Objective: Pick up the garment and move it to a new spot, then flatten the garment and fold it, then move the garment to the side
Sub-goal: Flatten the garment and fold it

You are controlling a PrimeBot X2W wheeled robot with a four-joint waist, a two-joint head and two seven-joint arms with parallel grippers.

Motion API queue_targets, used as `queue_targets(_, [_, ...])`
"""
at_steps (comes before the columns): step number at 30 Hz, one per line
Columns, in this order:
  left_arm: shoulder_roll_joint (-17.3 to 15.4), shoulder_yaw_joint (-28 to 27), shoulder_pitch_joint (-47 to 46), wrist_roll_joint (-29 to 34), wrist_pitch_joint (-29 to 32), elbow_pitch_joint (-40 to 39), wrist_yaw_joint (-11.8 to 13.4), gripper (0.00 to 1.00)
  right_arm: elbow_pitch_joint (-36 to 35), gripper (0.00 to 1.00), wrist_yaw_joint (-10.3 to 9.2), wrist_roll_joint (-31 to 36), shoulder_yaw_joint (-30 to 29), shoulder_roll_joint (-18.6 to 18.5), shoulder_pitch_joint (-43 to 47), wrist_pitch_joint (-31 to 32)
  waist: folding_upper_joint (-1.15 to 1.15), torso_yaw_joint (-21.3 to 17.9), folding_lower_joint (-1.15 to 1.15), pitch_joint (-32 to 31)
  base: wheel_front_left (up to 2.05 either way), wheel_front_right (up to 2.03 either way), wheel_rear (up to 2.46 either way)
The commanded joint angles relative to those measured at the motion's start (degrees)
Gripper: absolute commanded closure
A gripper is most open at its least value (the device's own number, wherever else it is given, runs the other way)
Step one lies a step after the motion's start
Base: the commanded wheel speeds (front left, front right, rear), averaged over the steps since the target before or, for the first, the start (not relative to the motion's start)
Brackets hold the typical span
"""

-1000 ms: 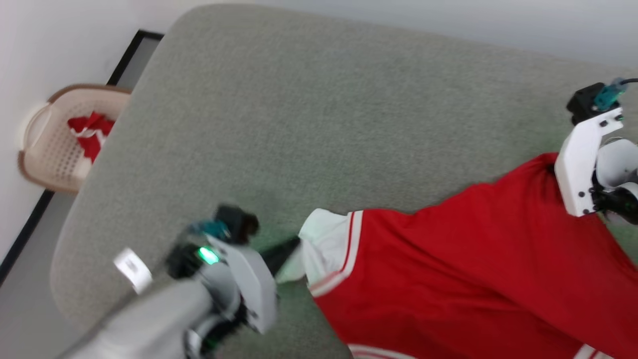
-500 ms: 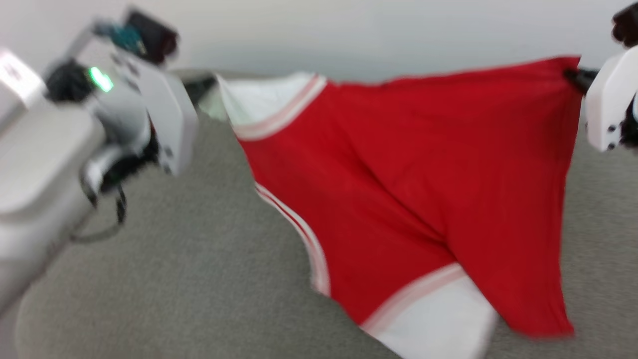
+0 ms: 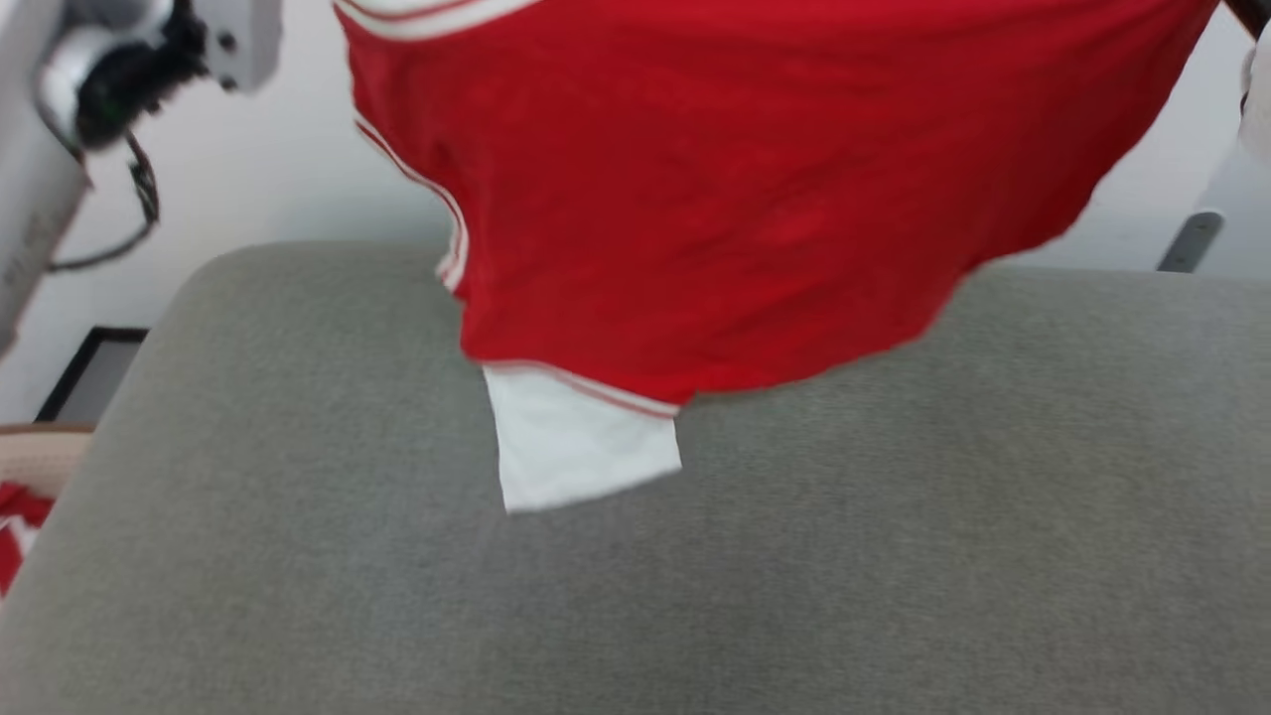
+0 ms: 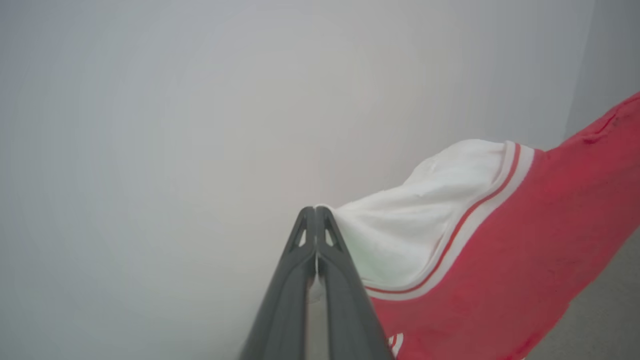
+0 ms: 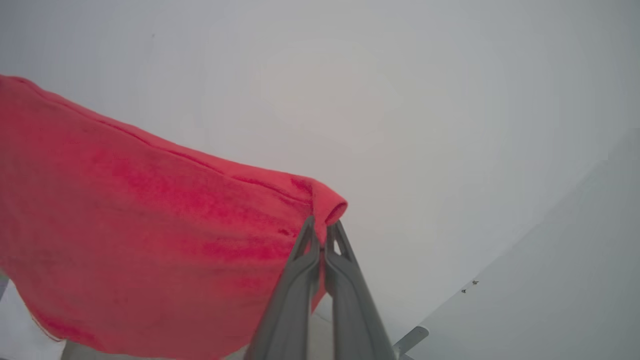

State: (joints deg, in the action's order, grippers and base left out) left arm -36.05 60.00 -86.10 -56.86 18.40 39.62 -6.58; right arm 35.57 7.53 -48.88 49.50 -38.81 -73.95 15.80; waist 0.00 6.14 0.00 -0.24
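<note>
The garment [image 3: 755, 179], a red shirt with white sleeves and striped trim, hangs in the air above the grey cushion [image 3: 894, 556], stretched between both arms. One white sleeve [image 3: 581, 447] dangles at its lowest point, just over the cushion. In the left wrist view my left gripper [image 4: 316, 212] is shut on the edge of the other white sleeve [image 4: 425, 215]. In the right wrist view my right gripper [image 5: 320, 225] is shut on a bunched red corner of the garment [image 5: 150, 230]. The left wrist housing [image 3: 149, 50] sits at the head view's top left.
A pale wall lies behind the cushion. A tan basket [image 3: 35, 457] holding red cloth [image 3: 15, 526] peeks in at the head view's left edge, beside a dark-framed panel [image 3: 89, 372]. A grey bar [image 3: 1187, 241] stands at the right.
Both arms have lifted the garment off the cushion and higher, so it now hangs spread between them. The head camera's view has shifted as well.
</note>
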Motion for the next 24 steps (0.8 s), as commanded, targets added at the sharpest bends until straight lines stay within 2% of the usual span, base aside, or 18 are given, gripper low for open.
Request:
queue_targets(1, [0.35, 0.06, -1.74, 0.31, 0.11, 1.07, -0.34, 1.0, -0.39, 1.0, -0.08, 0.23, -0.33, -0.13, -0.96, 0.2, 0.0, -1.58, 0.0, 0.05, 0.0, 0.0, 0.0])
queue_targets(8, [1.87, -0.48, -8.28, -0.61, 0.33, 3.99, -0.79, 1.0, 1.19, 1.0, -0.08, 2.26, -2.64, 1.62, -5.69, -0.17, 0.0, -3.06, 0.0, 8.77, 0.0, 0.0, 0.0])
queue_targets(15, [2.66, -0.16, -16.28, 3.26, -3.29, 5.6, -0.42, 1.0, 5.95, 1.0, -0.08, 7.56, -5.85, 5.47, -13.44, -3.52, 0.0, -3.71, 0.0, 21.64, 0.0, 0.0, 0.0])
queue_targets(18, [4.25, -0.04, -21.44, 7.44, -9.03, 8.24, 1.65, 1.0, 11.57, 1.0, -0.07, 13.15, -8.73, 8.34, -18.42, -9.68, 0.0, -4.0, 0.0, 27.9, 0.0, 0.0, 0.0])
queue_targets(22, [7.4, -1.26, -27.82, 10.83, -18.28, 12.6, 5.6, 1.0, 21.33, 1.0, -0.08, 24.55, -15.83, 11.32, -26.1, -24.32, 0.0, -3.4, 0.0, 33.17, 0.0, 0.0, 0.0])
queue_targets(24, [8.73, -2.24, -31.65, 12.25, -23.63, 14.15, 6.9, 1.0, 25.31, 1.0, -0.08, 30.48, -19.84, 12.57, -29.32, -28.84, 0.0, -2.83, 0.0, 35.74, 0.0, 0.0, 0.0])
